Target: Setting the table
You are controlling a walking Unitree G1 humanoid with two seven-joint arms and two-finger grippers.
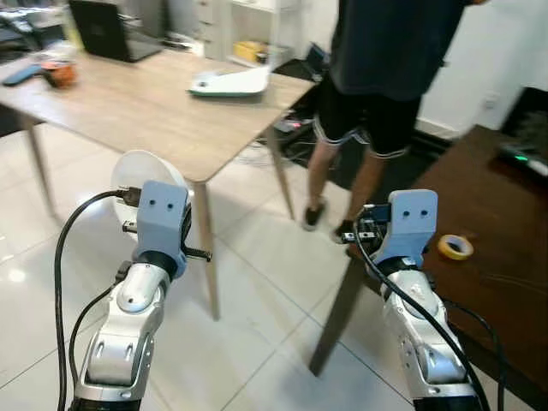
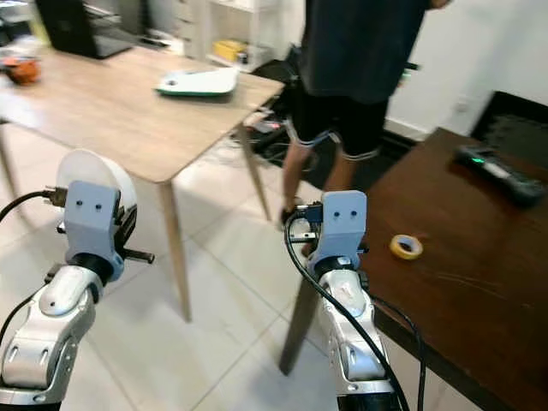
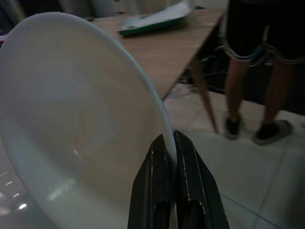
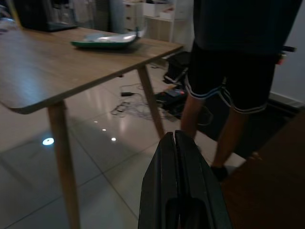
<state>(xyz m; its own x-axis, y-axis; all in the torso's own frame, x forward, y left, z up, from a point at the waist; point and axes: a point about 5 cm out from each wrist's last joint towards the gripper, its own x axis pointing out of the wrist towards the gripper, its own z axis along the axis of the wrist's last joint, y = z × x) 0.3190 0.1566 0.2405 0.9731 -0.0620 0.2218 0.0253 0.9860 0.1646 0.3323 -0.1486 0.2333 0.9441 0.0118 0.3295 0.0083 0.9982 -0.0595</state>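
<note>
L gripper [image 3: 170,143] clenched on rim of white plate [image 3: 71,124], held upright at lower left of frame, beside wooden table [image 1: 163,111]. R gripper [image 4: 175,143] clenched, empty, lower right nr dark table [image 1: 488,223]. Person [image 1: 377,77] at top centre.

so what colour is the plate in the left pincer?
White. The plate is plain, no pattern; best seen in the left wrist view, clamped by the left pincer.

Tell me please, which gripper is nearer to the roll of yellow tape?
Right. The right gripper is raised beside the dark table's edge, near the yellow tape roll. The left gripper, holding the white plate, is across the floor gap.
</note>
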